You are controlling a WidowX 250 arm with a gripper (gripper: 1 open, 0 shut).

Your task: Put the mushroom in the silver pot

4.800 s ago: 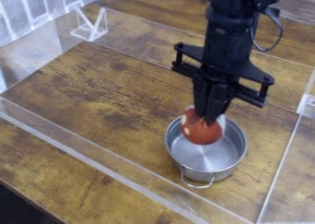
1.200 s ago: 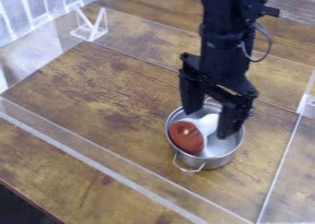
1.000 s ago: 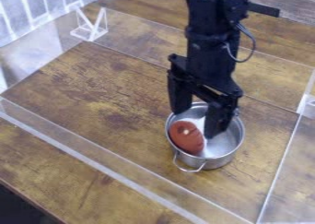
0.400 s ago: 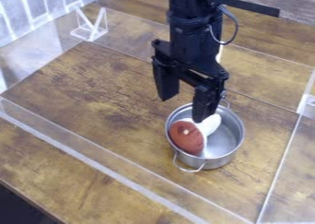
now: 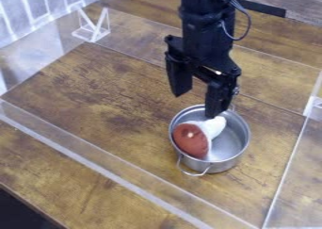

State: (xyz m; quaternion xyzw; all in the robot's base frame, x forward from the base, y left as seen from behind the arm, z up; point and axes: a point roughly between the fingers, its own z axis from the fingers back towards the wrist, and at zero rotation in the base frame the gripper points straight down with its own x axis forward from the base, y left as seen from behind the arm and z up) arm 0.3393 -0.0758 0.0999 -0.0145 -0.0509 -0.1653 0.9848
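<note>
Lying on its side inside the silver pot (image 5: 210, 143), the mushroom (image 5: 191, 137) is seen with its reddish-brown cap toward the left wall and its white stem toward the middle of the pot. The pot is set on the wooden table (image 5: 88, 91), with one small loop handle visible at its near rim. The gripper (image 5: 199, 89) is held above the pot, pointing downward, with its two black fingers (image 5: 180, 78) spread wide apart. Nothing is held between them, and no contact with the mushroom is visible. The right-hand finger is seen in front of the pot's far rim (whether it touches the rim cannot be told from this view), while the left-hand finger is seen over the bare wood just beyond the pot. The black arm (image 5: 208, 16) is seen rising from the gripper toward the top of the frame. A clear plastic barrier (image 5: 75, 143) is set around the working area, and a small clear stand (image 5: 90, 25) is placed at the far left corner, well apart from the pot.
</note>
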